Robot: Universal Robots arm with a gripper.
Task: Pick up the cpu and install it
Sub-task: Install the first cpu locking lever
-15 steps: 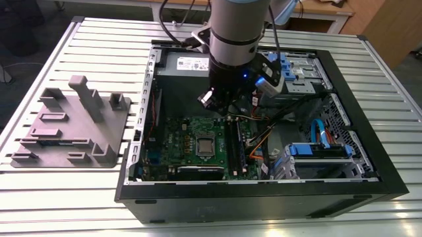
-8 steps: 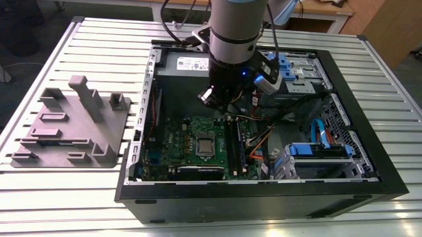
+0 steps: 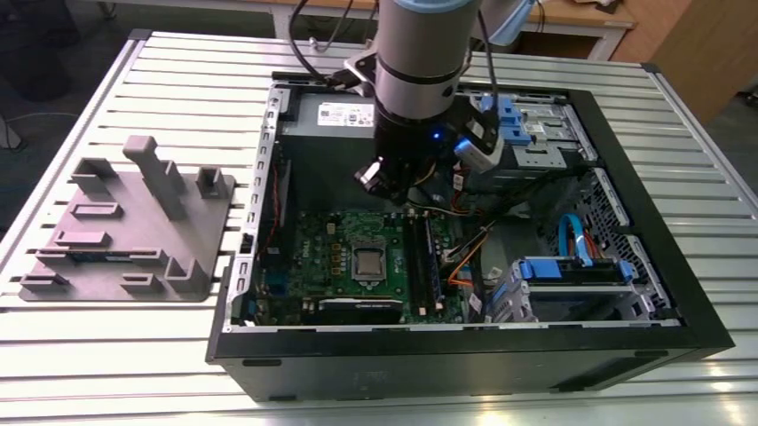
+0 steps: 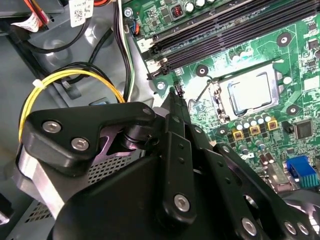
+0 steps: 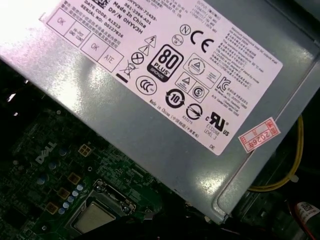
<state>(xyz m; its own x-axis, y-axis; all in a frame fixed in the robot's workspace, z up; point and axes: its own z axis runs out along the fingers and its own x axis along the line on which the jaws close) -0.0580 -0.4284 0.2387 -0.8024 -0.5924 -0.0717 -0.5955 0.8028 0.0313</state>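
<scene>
One cpu (image 4: 250, 92) lies flat in the motherboard socket (image 4: 218, 100), apart from the hand (image 4: 173, 91), which hovers empty with fingers (image 4: 176, 125) pressed together, so we judge it seated and advise keeping the hand clear of the yellow cable (image 4: 65, 77).

arm (image 3: 414, 62): silver-grey cylinder, black wrist | end effector (image 4: 173, 96): black linkages, silver screws

Computer case (image 3: 474, 355), power supply (image 5: 150, 130), yellow cable (image 4: 70, 74)
</scene>
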